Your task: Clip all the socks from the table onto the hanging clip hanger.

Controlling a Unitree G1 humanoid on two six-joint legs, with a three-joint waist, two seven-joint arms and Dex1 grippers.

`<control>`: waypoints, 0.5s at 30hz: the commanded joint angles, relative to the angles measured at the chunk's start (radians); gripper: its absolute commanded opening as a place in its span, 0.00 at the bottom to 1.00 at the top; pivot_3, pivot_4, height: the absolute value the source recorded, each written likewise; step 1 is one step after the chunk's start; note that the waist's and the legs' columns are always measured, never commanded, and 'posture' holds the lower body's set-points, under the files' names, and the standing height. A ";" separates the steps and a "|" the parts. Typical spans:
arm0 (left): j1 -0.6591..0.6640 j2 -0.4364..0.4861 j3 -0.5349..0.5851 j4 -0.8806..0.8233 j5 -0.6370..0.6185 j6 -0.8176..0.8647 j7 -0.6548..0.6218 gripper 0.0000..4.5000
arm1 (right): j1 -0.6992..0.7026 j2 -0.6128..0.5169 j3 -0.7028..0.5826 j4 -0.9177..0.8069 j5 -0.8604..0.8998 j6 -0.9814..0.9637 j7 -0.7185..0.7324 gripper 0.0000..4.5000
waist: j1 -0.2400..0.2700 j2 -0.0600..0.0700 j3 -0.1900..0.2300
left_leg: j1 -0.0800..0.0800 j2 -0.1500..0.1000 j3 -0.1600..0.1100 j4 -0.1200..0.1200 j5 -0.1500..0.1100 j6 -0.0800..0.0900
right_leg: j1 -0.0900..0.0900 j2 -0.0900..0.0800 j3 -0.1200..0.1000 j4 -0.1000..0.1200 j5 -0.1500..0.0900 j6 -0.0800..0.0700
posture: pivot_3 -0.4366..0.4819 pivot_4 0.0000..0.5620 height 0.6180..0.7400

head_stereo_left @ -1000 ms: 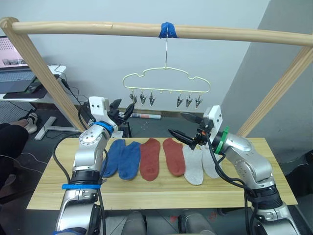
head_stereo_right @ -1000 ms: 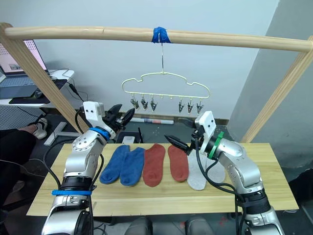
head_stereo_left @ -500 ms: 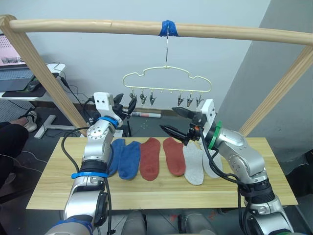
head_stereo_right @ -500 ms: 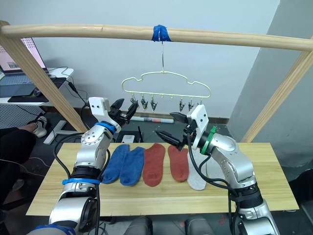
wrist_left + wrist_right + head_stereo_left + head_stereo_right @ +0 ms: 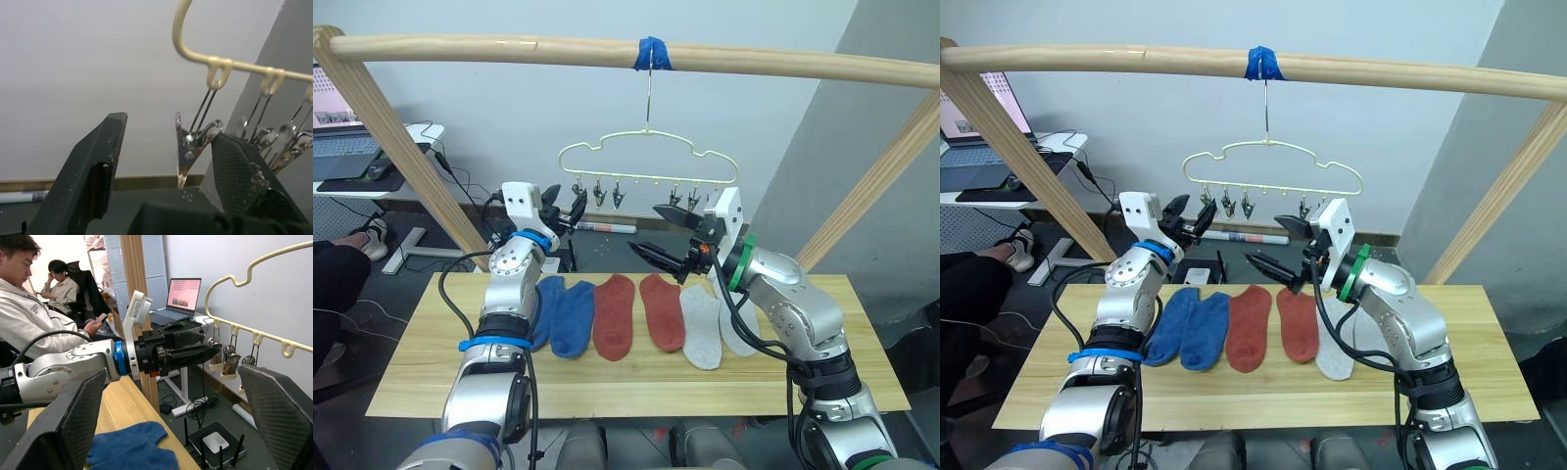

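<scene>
So far nothing is clipped. Desk (image 5: 411,377): all six socks lie flat in a row, blue pair (image 5: 563,315), rust-red pair (image 5: 636,311), grey pair (image 5: 710,323). Clip hanger (image 5: 646,162) hangs from the wooden pole (image 5: 509,49), every clip bare. Left gripper (image 5: 564,209) is raised at the leftmost clip (image 5: 188,147), jaws apart around it, empty. Right gripper (image 5: 666,233) hovers under the hanger's right clips, jaws wide, empty. Judgement: whole job remains, six socks to lift and pin.
</scene>
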 commanded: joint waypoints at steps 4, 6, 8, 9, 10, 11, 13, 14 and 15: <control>-0.050 -0.009 0.014 0.033 -0.003 -0.047 -0.010 0.67 | -0.033 -0.003 -0.015 -0.045 0.018 -0.006 0.005 1.00 | 0.000 0.000 0.000 | 0.000 0.000 0.000 0.000 0.000 0.000 | 0.000 0.000 0.000 0.000 0.000 0.000 | 0.44 0.22 1.00; -0.060 -0.011 0.015 0.047 -0.004 -0.055 -0.013 0.67 | -0.035 -0.002 -0.016 -0.046 0.020 -0.005 0.004 1.00 | -0.001 0.000 0.000 | 0.000 0.000 -0.001 0.000 0.000 0.000 | 0.000 0.000 -0.001 0.000 0.000 0.000 | 0.44 0.22 1.00; -0.067 -0.013 0.015 0.054 -0.006 -0.059 -0.018 0.67 | -0.035 -0.003 -0.016 -0.048 0.021 -0.005 0.004 1.00 | -0.001 0.000 0.000 | -0.001 0.000 -0.001 0.000 0.000 0.000 | 0.000 0.000 -0.001 0.000 0.000 0.000 | 0.43 0.22 1.00; -0.069 -0.013 0.015 0.056 -0.007 -0.060 -0.019 0.67 | -0.035 -0.003 -0.016 -0.049 0.021 -0.004 0.003 1.00 | -0.001 0.000 0.000 | -0.001 0.000 -0.001 0.000 0.000 0.000 | 0.000 0.000 -0.001 0.000 0.000 0.000 | 0.43 0.22 1.00; -0.071 -0.015 0.015 0.060 -0.009 -0.064 -0.025 0.63 | -0.035 -0.002 -0.018 -0.049 0.023 -0.002 0.001 1.00 | -0.001 0.000 0.000 | -0.001 0.000 -0.001 0.000 0.000 0.000 | 0.000 0.000 -0.001 0.000 0.000 0.000 | 0.43 0.22 1.00; -0.073 -0.015 0.015 0.063 -0.010 -0.067 -0.029 0.59 | -0.035 -0.001 -0.019 -0.048 0.025 0.000 0.000 1.00 | -0.001 0.000 0.000 | -0.001 0.000 -0.001 0.000 0.000 0.000 | 0.000 0.000 -0.001 0.000 0.000 0.000 | 0.43 0.22 1.00; -0.075 -0.018 0.013 0.067 -0.015 -0.071 -0.043 0.47 | -0.034 -0.001 -0.019 -0.050 0.024 0.001 -0.002 1.00 | -0.001 0.000 0.000 | -0.001 0.000 -0.002 0.000 0.000 0.000 | 0.000 0.000 -0.002 0.000 0.000 0.000 | 0.43 0.22 1.00; -0.075 -0.021 0.012 0.068 -0.018 -0.071 -0.050 0.41 | -0.035 0.000 -0.021 -0.051 0.027 0.004 -0.005 1.00 | -0.001 0.000 0.000 | -0.001 0.000 -0.002 0.000 0.000 0.000 | 0.000 0.000 -0.002 0.000 0.000 0.000 | 0.43 0.22 1.00; -0.076 -0.025 0.012 0.067 -0.021 -0.072 -0.058 0.34 | -0.035 0.001 -0.022 -0.052 0.028 0.006 -0.007 1.00 | -0.001 0.000 0.000 | -0.001 0.000 -0.002 0.000 0.000 0.000 | 0.000 0.000 -0.002 0.000 0.001 -0.001 | 0.42 0.21 1.00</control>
